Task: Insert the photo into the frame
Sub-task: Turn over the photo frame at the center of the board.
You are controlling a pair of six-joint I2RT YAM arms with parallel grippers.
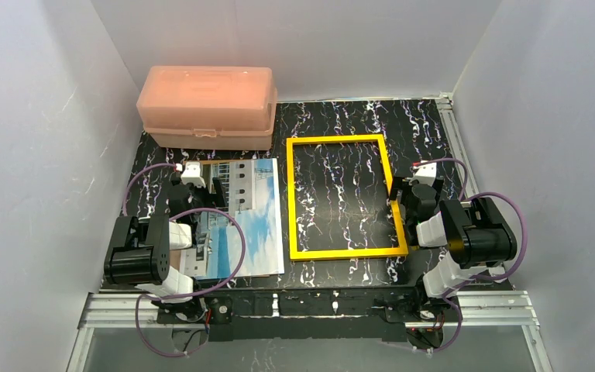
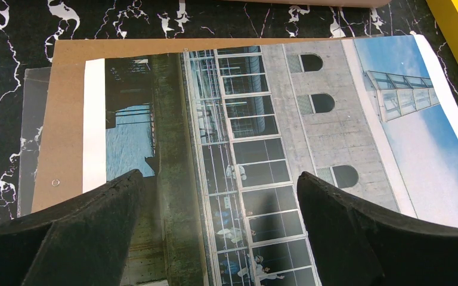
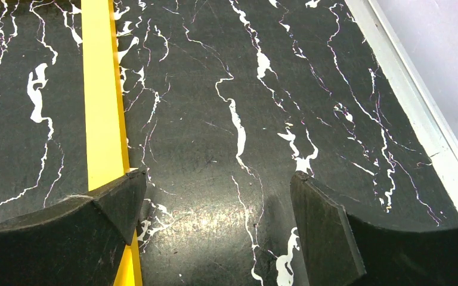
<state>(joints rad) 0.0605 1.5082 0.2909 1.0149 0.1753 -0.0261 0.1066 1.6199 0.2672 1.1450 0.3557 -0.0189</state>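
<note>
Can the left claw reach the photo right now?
Probably yes. The left claw hangs open right above the photo, with nothing between them. The photo lies flat on a brown board, so pinching it may be tricky.

No legible text, label, brand, number or sign found. Checked: the photo (image 2: 286, 119), lying ahead of the left gripper (image 2: 219, 177) fingertips (printed picture only), and the frame (image 3: 101, 89), under the right gripper (image 3: 217, 174) left fingertip, plain yellow.
</note>
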